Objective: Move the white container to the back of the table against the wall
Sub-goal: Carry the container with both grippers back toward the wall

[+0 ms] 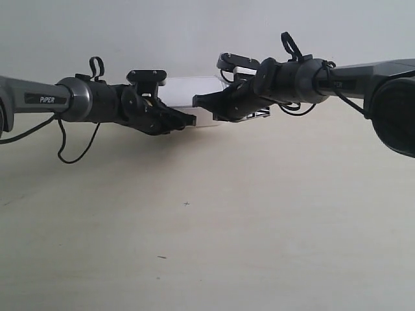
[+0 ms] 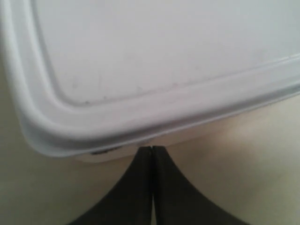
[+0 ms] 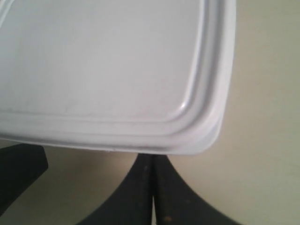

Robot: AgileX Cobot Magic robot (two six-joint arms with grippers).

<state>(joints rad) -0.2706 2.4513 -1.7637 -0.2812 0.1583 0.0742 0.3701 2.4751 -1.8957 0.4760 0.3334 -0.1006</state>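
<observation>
The white container (image 1: pixel 188 92) sits far back on the table (image 1: pixel 207 233), close to the wall (image 1: pixel 194 32), half hidden behind both arms. Its flat lid with a raised rim (image 2: pixel 154 61) fills the left wrist view. My left gripper (image 2: pixel 152 148) is shut, its tips pressed against the box's side just under the lid edge. The same lid (image 3: pixel 108 70) shows in the right wrist view, where my right gripper (image 3: pixel 152 155) is also shut, its tips under the lid's rim near a rounded corner. Nothing is held between either pair of fingers.
In the exterior view the two dark arms meet in front of the container, the left gripper (image 1: pixel 185 120) and the right gripper (image 1: pixel 202 102) nearly touching each other. A loose cable (image 1: pixel 74 146) hangs under the left arm. Tiny dark specks (image 1: pixel 187 204) mark the table.
</observation>
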